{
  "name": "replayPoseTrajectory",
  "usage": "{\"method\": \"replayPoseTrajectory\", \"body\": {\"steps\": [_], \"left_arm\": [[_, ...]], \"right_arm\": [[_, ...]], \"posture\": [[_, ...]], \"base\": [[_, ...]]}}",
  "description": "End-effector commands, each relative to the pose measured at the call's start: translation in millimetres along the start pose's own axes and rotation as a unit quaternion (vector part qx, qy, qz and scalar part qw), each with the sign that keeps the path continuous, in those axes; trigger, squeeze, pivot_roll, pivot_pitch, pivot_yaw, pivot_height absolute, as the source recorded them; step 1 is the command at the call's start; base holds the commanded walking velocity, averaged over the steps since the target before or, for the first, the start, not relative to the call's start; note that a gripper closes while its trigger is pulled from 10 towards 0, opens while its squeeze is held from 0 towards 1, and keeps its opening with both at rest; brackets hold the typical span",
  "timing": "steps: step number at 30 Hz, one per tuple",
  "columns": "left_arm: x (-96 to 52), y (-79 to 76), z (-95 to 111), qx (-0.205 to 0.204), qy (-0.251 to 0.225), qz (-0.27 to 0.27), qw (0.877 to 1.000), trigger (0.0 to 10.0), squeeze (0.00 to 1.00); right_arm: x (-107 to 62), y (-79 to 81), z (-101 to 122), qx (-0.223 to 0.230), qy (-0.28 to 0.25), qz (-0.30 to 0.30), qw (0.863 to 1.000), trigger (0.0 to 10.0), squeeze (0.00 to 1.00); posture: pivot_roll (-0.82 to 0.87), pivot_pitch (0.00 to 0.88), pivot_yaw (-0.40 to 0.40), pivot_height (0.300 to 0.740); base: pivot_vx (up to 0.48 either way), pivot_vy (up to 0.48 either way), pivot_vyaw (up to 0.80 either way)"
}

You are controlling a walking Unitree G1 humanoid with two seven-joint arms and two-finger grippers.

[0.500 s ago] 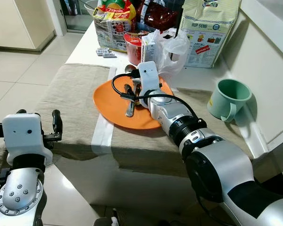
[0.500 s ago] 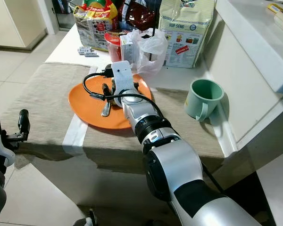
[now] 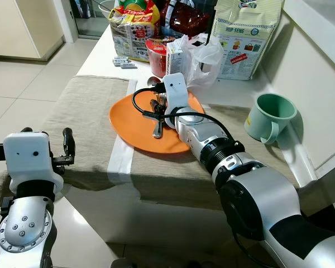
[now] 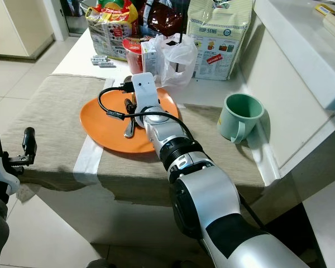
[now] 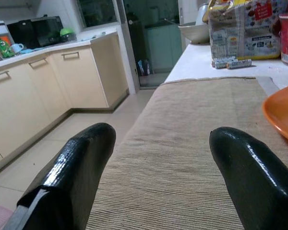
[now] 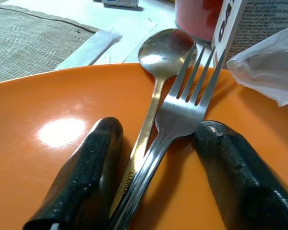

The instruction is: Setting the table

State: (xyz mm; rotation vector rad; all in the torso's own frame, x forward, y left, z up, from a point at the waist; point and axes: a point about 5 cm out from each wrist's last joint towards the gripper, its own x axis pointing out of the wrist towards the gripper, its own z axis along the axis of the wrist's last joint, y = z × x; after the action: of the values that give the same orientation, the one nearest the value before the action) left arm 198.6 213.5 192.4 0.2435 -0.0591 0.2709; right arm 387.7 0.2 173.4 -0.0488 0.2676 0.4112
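An orange plate [image 3: 131,125] lies on the beige cloth [image 3: 84,106] covering the table. A steel spoon [image 6: 158,52] and fork [image 6: 192,96] rest side by side on it, heads towards the far rim. My right gripper [image 6: 158,129] is low over the plate and open, one black finger on each side of the two handles. The left finger looks close to the spoon handle. My left gripper [image 5: 163,134] hovers open at the table's near left edge, with only cloth between its fingers.
A green mug [image 3: 271,117] stands on the cloth to the right, next to the white ledge. Behind the plate crowd a red canister [image 3: 158,53], a white plastic bag [image 3: 204,56], a paper grocery bag [image 3: 247,33] and snack packs [image 3: 133,28]. Tiled floor lies left.
The whole picture has shifted slightly. My right gripper stays over the cutlery on the plate, and my left gripper stays at the table edge.
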Motion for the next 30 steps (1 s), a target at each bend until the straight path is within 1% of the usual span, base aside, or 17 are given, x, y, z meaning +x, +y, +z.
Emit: {"method": "replayPoseTrajectory", "body": {"steps": [1, 2, 6, 9, 11, 14, 15, 16, 19, 23, 25, 26, 27, 30], "left_arm": [[0.8, -3.0, -2.1, -0.001, 0.003, -0.007, 1.0, 10.0, 0.0], [0.8, -3.0, -2.1, -0.001, 0.003, -0.007, 1.0, 10.0, 0.0], [1.9, -4.4, -1.6, -0.003, 0.001, -0.006, 1.0, 10.0, 0.0], [2.6, -4.6, -1.4, -0.004, 0.0, -0.006, 1.0, 10.0, 0.0], [3.3, -4.8, -1.3, -0.005, -0.001, -0.006, 1.0, 10.0, 0.0], [4.4, -5.4, -1.5, -0.005, -0.001, -0.006, 1.0, 10.0, 0.0], [4.7, -5.5, -1.5, -0.005, -0.002, -0.006, 1.0, 10.0, 0.0], [4.7, -5.5, -1.5, -0.005, -0.002, -0.006, 1.0, 10.0, 0.0], [5.9, -5.5, -1.6, -0.006, -0.002, -0.007, 1.0, 10.0, 0.0], [7.3, -6.6, -1.3, -0.006, -0.004, -0.01, 1.0, 10.0, 0.0], [8.3, -6.6, -1.1, -0.006, -0.005, -0.011, 1.0, 10.0, 0.0], [8.3, -6.6, -1.1, -0.006, -0.005, -0.011, 1.0, 10.0, 0.0], [9.3, -6.6, -1.0, -0.006, -0.006, -0.012, 1.0, 10.0, 0.0], [10.4, -6.8, -0.8, -0.006, -0.007, -0.013, 1.0, 10.0, 0.0]], "right_arm": [[0.0, 13.8, -4.9, -0.009, -0.012, 0.013, 1.0, 0.0, 0.0], [0.0, 13.8, -4.9, -0.009, -0.012, 0.013, 1.0, 0.0, 0.0], [-1.2, 18.8, 13.3, -0.048, -0.074, 0.018, 0.996, 0.0, 0.0], [-2.6, 22.4, 18.1, -0.07, -0.101, 0.022, 0.992, 0.0, 0.0], [-5.5, 23.5, 24.7, -0.084, -0.141, 0.021, 0.986, 0.0, 0.0], [-10.1, 23.5, 31.7, -0.098, -0.187, 0.018, 0.977, 0.0, 0.0], [-11.5, 23.0, 33.2, -0.101, -0.198, 0.016, 0.975, 0.0, 0.0], [-11.5, 23.0, 33.2, -0.101, -0.198, 0.016, 0.975, 0.0, 0.0], [-14.9, 17.8, 36.5, -0.107, -0.224, 0.004, 0.969, 0.0, 0.0], [-18.5, 6.5, 41.9, -0.097, -0.248, -0.019, 0.964, 0.0, 0.0], [-21.0, -1.2, 48.6, -0.09, -0.264, -0.034, 0.96, 0.0, 0.0], [-21.0, -1.2, 48.6, -0.09, -0.264, -0.034, 0.96, 0.0, 0.0], [-23.8, -7.9, 55.8, -0.084, -0.28, -0.045, 0.955, 0.0, 0.0], [-27.0, -14.4, 66.2, -0.089, -0.297, -0.053, 0.949, 0.0, 0.0]], "posture": [[0.25, 0.076, -0.049, 0.74], [0.25, 0.076, -0.049, 0.74], [0.24, 0.078, -0.048, 0.74], [0.24, 0.077, -0.047, 0.74], [0.24, 0.077, -0.044, 0.74], [0.23, 0.076, -0.041, 0.74], [0.23, 0.076, -0.041, 0.74], [0.23, 0.076, -0.041, 0.74], [0.23, 0.074, -0.037, 0.74], [0.22, 0.072, -0.031, 0.74], [0.21, 0.071, -0.027, 0.74], [0.21, 0.071, -0.027, 0.74], [0.21, 0.071, -0.025, 0.74], [0.21, 0.07, -0.025, 0.74]], "base": [[0.0, 0.0, 0.0], [0.0, 0.0, 0.0], [0.0, 0.0, 0.0], [0.0, 0.0, 0.0], [0.0, 0.0, 0.0], [0.0, 0.0, 0.0], [0.0, 0.0, 0.0], [0.0, 0.0, 0.0], [0.0, 0.0, 0.0], [0.0, 0.0, 0.0], [0.0, 0.0, 0.0], [0.0, 0.0, 0.0], [0.0, 0.0, 0.0], [0.0, 0.0, 0.0]]}}
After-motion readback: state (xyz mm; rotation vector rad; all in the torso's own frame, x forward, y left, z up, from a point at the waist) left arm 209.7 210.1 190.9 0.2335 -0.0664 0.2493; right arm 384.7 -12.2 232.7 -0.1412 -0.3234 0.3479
